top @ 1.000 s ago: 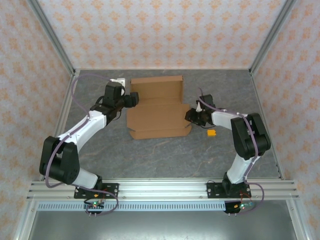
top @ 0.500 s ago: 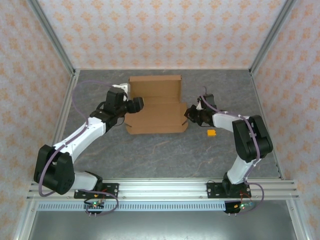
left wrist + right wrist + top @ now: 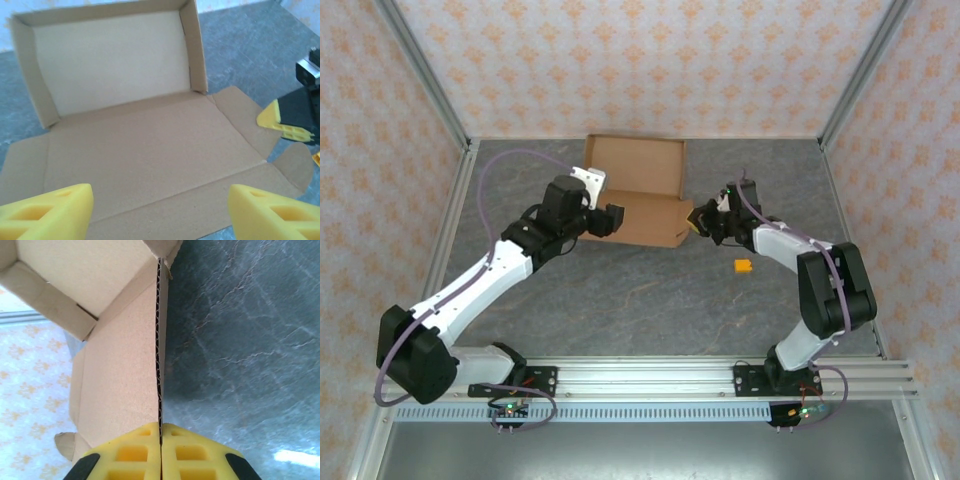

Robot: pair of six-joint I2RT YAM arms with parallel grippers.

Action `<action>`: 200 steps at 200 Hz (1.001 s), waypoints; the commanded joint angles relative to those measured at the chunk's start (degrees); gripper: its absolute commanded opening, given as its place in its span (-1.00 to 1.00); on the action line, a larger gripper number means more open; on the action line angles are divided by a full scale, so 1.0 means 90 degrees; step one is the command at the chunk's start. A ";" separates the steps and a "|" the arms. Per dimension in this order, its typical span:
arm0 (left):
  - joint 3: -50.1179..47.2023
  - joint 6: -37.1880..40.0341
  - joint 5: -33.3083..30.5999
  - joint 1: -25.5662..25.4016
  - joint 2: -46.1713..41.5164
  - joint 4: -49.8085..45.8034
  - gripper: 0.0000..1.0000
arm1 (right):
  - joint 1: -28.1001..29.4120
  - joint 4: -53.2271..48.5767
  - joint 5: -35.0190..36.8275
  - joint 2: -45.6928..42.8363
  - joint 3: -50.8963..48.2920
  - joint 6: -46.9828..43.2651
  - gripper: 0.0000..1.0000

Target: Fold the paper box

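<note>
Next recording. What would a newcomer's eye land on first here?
The brown box, half formed with its back part raised, sits at the far middle of the table. The right pincer is shut on the edge of its right flap, while the left pincer hangs open over its near edge. A tiny orange block lies right of the box.

No text, label, brand, number or sign can be read anywhere. The paper box (image 3: 135, 145), lying just ahead of the left claw (image 3: 160, 215) and with one edge between the fingers of the right claw (image 3: 161, 452), is plain, unprinted brown cardboard on every face that shows.
</note>
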 commanded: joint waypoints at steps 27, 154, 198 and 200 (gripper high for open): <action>0.0312 -0.0486 -0.0417 -0.0018 -0.0514 -0.0833 0.42 | -0.0030 0.0568 -0.0200 -0.0464 -0.0209 0.1657 -0.83; -0.0803 -0.1605 -0.0972 -0.0017 -0.1347 -0.0432 0.50 | 0.0207 0.1077 0.0071 -0.0473 -0.0217 0.2674 -0.23; -0.1683 -0.3196 -0.0353 -0.0004 -0.1336 0.0809 0.64 | 0.0202 0.1219 0.0017 -0.0335 -0.0180 0.2621 -0.23; -0.1688 -0.3267 -0.0325 -0.0009 -0.1304 0.0893 0.65 | 0.0204 0.1217 0.0018 -0.0331 -0.0179 0.2619 -0.23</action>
